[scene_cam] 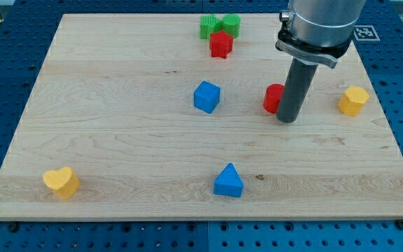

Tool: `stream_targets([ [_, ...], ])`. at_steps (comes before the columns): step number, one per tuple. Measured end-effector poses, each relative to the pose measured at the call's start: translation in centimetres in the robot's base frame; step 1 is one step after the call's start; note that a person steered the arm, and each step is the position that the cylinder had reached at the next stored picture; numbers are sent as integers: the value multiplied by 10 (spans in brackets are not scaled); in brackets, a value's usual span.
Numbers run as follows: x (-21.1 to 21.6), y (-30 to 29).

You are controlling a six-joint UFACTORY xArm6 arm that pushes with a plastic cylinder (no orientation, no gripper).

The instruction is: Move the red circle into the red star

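The red circle (273,98) lies on the wooden board right of centre. My tip (286,120) rests on the board just at the circle's right and lower side, touching or nearly touching it; the rod hides the circle's right edge. The red star (220,45) sits near the view's top, up and to the left of the circle, just below the two green blocks.
A green star (209,26) and a green cylinder (231,25) stand at the top edge. A blue cube (206,96) is left of the circle. A blue triangle (228,182) is at bottom centre. A yellow heart (61,182) is bottom left. A yellow hexagon (353,101) is at right.
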State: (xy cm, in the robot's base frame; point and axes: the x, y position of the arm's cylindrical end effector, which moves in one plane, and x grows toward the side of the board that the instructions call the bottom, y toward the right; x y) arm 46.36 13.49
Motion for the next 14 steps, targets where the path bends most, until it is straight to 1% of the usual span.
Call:
stream_targets([
  [2,4,0],
  [3,17,-1],
  [4,17,-2],
  [7,-10,3],
  [8,-4,4],
  [9,14,-19],
  [11,2,-3],
  [13,-26,-3],
  [14,-27,-3],
])
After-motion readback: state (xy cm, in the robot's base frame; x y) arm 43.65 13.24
